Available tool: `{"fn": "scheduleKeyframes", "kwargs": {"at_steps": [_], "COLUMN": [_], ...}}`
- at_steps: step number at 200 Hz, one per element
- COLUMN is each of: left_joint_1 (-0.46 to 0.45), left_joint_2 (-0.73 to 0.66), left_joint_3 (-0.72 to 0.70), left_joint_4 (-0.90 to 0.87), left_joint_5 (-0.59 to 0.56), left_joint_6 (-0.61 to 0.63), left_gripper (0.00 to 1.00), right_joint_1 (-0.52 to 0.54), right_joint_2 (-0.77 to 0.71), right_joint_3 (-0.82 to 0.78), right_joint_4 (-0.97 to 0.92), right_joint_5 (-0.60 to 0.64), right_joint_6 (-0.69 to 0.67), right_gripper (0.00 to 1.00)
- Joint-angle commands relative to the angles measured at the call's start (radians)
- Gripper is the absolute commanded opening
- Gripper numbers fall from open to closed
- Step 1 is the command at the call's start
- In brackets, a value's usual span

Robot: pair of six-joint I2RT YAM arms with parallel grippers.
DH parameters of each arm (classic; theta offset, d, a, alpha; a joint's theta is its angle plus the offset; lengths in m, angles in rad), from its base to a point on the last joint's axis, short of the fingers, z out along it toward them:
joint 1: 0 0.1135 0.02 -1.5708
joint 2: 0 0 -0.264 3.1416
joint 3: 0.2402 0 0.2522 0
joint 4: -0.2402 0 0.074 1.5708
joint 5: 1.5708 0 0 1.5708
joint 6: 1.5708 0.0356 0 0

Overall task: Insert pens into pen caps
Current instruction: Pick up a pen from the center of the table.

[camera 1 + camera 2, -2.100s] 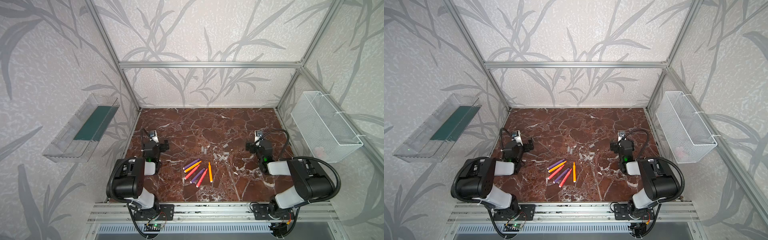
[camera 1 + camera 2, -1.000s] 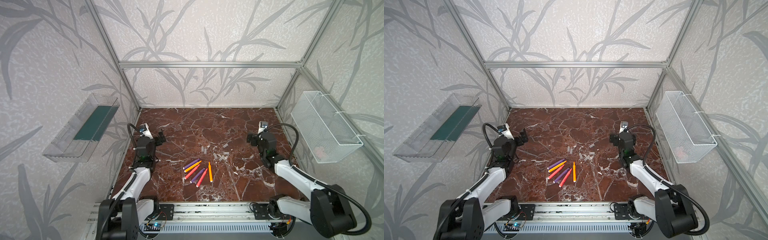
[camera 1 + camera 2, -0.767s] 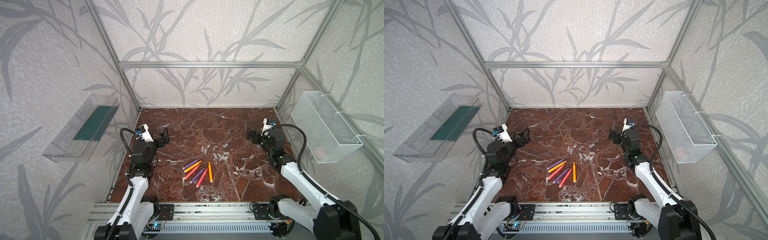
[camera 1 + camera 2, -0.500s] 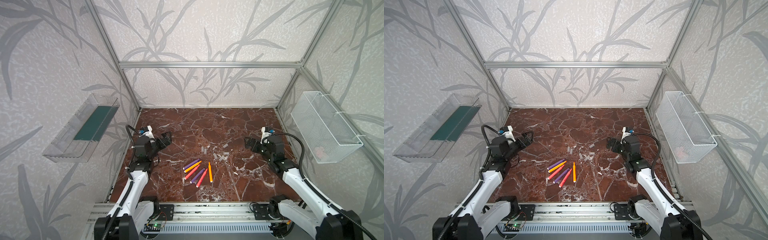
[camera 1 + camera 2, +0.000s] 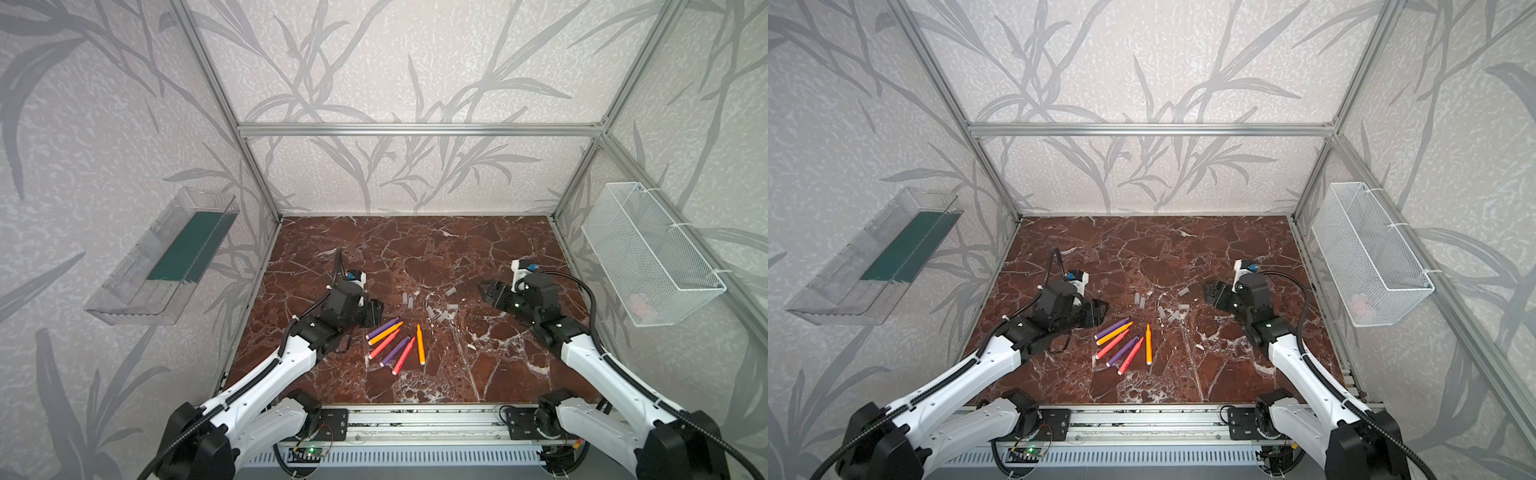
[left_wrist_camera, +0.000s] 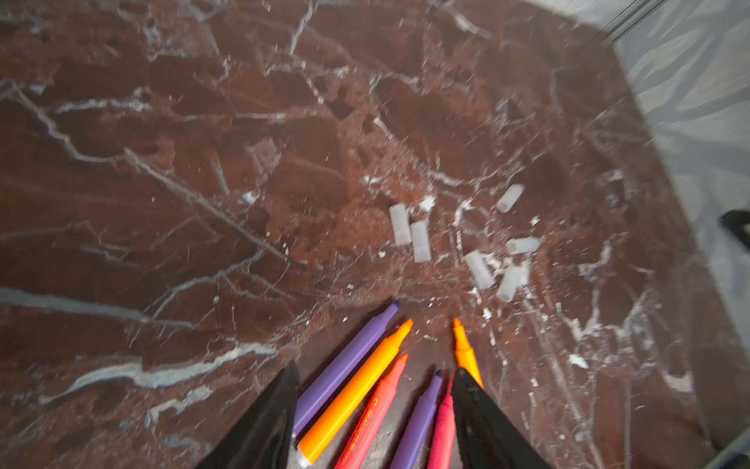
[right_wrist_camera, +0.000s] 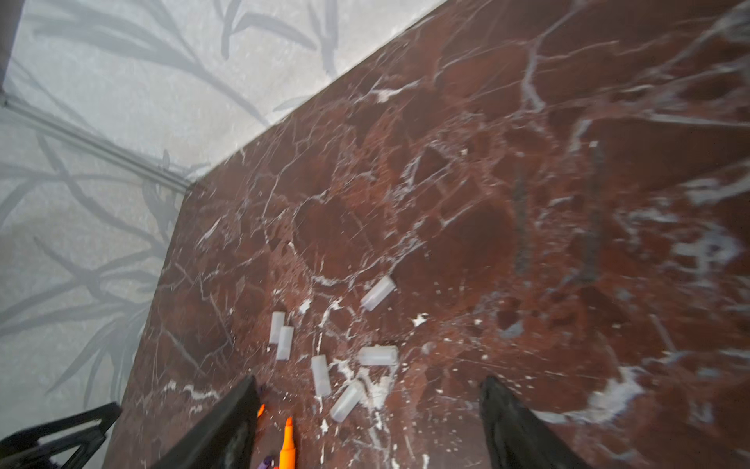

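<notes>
Red-brown marble table (image 5: pixel 415 249), contents as follows.

Pens (image 5: pixel 394 351): six in all, two purple, two orange, two pink-red. All are uncapped and lie flat in a fan at the near middle, with tips pointing far.

Caps (image 5: pixel 430 311): short grey-clear tubes, loose on the marble just beyond the pen tips and to their right. None is on a pen.

Left gripper (image 5: pixel 375 313): low over the table, just left of the farthest purple pen's tip. Jaws parted, grasping nothing. In the left wrist view the pens show between its fingers (image 6: pixel 479 410).

Right gripper (image 5: pixel 485 288): right of the caps, apart from them and facing them. Jaws spread wide, empty.
</notes>
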Motion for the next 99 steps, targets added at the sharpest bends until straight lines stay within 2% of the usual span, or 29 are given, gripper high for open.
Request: {"fn": "scheduleKeyframes", "kwargs": {"at_steps": [1,28,41,77,99], "left_joint_1": [-0.063,-0.076,-0.086,-0.138,-0.144], "left_joint_2": [0.078,0.170,0.240,0.431,0.486], "left_joint_3": [0.040,0.032,0.059,0.170,0.211], "left_joint_4": [-0.147,-0.139,-0.155,-0.214,-0.232], "left_joint_5": [-0.174,-0.149,-0.149,-0.215,-0.236], "left_joint_6": [0.013,0.004,0.002,0.011,0.015], "left_gripper": [0.60,0.62,0.60,0.55,0.55], "right_joint_1": [0.084,0.104,0.106,0.108,0.108], "right_joint_2": [0.076,0.174,0.197,0.199,0.188], "right_joint_3": [0.097,0.156,0.165,0.159,0.145], "right_joint_4": [-0.046,-0.037,-0.029,-0.025,-0.023], "right_joint_5": [0.117,0.113,0.112,0.115,0.128], "right_joint_6": [-0.046,-0.054,-0.055,-0.067,-0.072], "right_gripper": [0.81,0.76,0.74,0.74,0.74]}}
